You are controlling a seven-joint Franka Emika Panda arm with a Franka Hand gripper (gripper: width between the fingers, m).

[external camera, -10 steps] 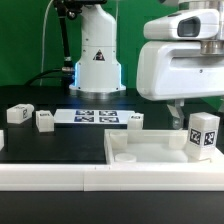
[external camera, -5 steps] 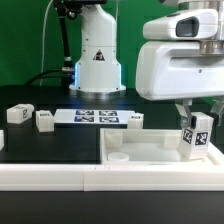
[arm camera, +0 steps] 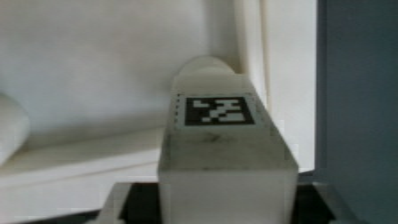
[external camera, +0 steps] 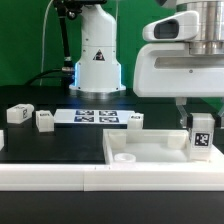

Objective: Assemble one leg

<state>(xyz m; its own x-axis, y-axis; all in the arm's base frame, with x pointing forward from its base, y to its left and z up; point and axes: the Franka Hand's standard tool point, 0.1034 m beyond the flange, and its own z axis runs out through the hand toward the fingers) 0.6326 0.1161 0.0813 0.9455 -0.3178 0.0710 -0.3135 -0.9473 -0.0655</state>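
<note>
Here, your gripper [external camera: 200, 120] is clamped on the leg [external camera: 203, 136]. The leg stands upright with its tag facing the exterior camera, over the white tray-like part [external camera: 140, 152] at the exterior view's right end. Contact with that part: cannot tell. One loose tagged block [external camera: 45, 119] sits just beside the marker board [external camera: 95, 117].

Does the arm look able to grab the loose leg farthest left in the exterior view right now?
Probably not yet: the gripper has its jaws shut on another leg. Nothing looks in the way of the far-left leg.
</note>
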